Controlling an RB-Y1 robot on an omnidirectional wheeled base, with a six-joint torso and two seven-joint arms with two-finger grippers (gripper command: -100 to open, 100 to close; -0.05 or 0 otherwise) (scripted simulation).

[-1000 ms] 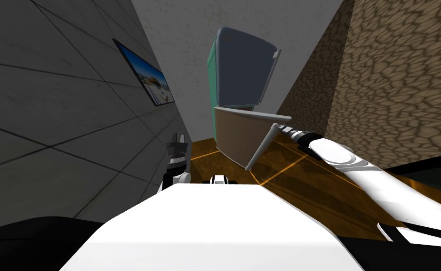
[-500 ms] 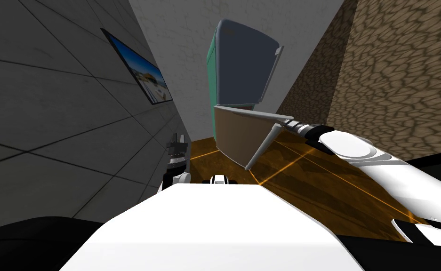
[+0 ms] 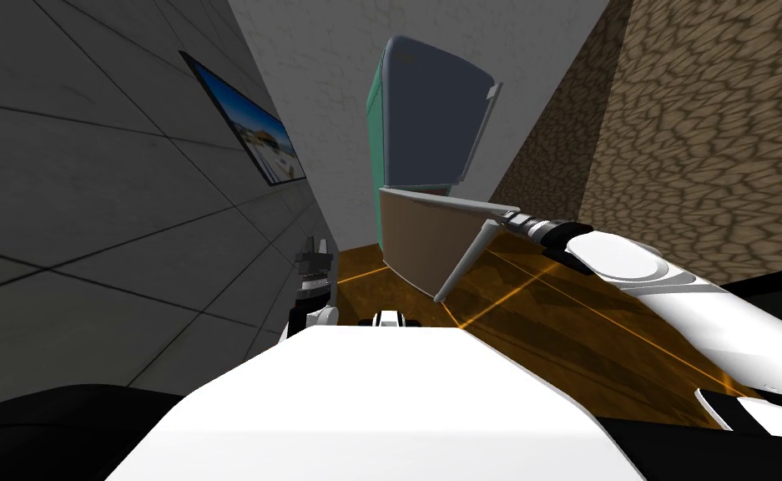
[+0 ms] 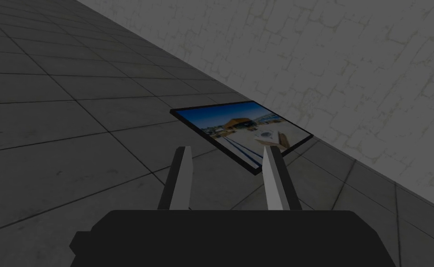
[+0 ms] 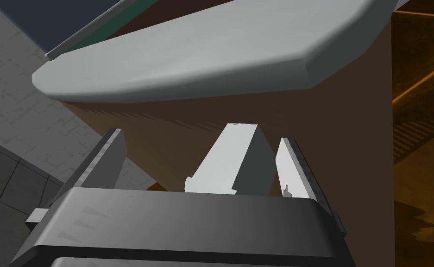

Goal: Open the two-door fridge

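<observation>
Fridge (image 3: 376,108) at far centre, teal body; lower door (image 3: 418,246) ajar, upper door (image 3: 431,108) looks shut. R gripper (image 5: 201,138) fingers apart, astride the handle (image 5: 229,162), not clamped; L gripper (image 4: 227,150) fingers apart, idle by left wall (image 3: 130,209). Est. to do: widen lower door, open upper.

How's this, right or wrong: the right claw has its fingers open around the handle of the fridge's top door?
Wrong on the door. The right claw has its fingers open around the handle of the fridge's bottom door, the brown one. The head view shows it.
</observation>
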